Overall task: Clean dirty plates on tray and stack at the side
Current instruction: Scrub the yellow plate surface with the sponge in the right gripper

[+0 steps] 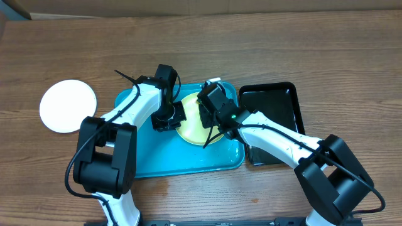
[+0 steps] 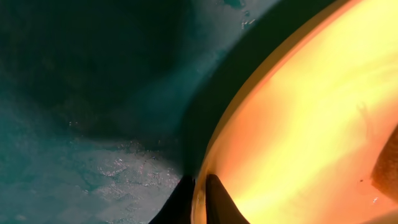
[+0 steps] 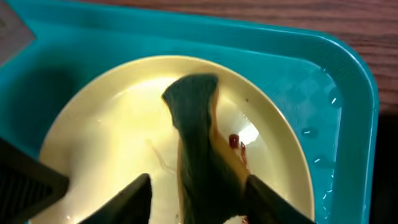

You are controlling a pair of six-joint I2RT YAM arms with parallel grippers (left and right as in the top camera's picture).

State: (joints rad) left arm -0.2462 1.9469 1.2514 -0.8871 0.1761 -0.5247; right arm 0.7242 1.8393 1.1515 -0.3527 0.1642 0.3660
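I count two plates from overhead: one white plate on the bare table at the left of the frame, and one yellow-green plate in the middle, tilted inside the single turquoise tray. One black tray lies just right of the turquoise one.

My left gripper meets the yellow-green plate at its left edge. Only the left wrist view shows the grip: at the bottom of that frame my two dark fingertips are pinched together on the rim.

My right gripper hangs over the plate's face. Its own view shows what overhead hides: the jaws stand apart, with one dark green sponge upright between them, a gap on its left side, and a small red smear just right of the sponge.
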